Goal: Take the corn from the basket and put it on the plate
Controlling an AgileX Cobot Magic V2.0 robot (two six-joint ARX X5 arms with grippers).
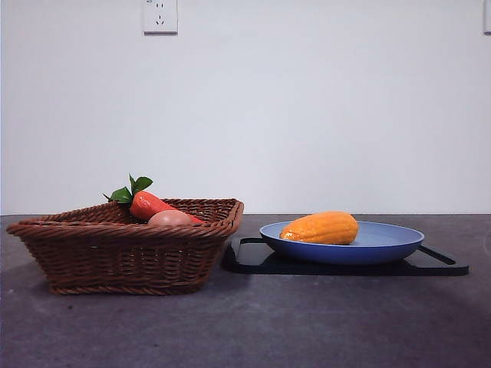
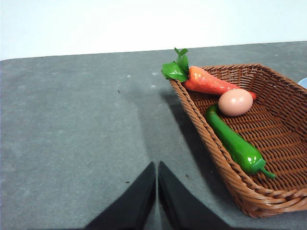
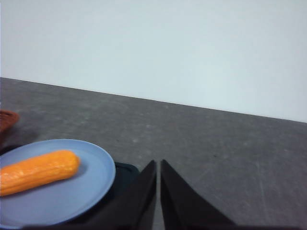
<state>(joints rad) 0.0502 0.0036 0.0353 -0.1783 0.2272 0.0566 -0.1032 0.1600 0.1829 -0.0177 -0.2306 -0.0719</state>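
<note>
The yellow-orange corn (image 1: 321, 228) lies on its side on the blue plate (image 1: 383, 244), also seen as the corn (image 3: 37, 171) on the plate (image 3: 91, 182) in the right wrist view. The brown wicker basket (image 1: 115, 253) stands to the left of the plate; the left wrist view shows the basket (image 2: 283, 143) from above. My left gripper (image 2: 157, 165) is shut with nothing in it, above bare table beside the basket. My right gripper (image 3: 158, 163) is shut and holds nothing, off to the side of the plate. Neither arm shows in the front view.
A black tray (image 1: 437, 264) lies under the plate. In the basket are a carrot with green leaves (image 2: 206, 81), a pinkish-tan egg-like item (image 2: 235, 102) and a green pepper (image 2: 235, 141). A white wall stands behind the grey table (image 1: 245, 330).
</note>
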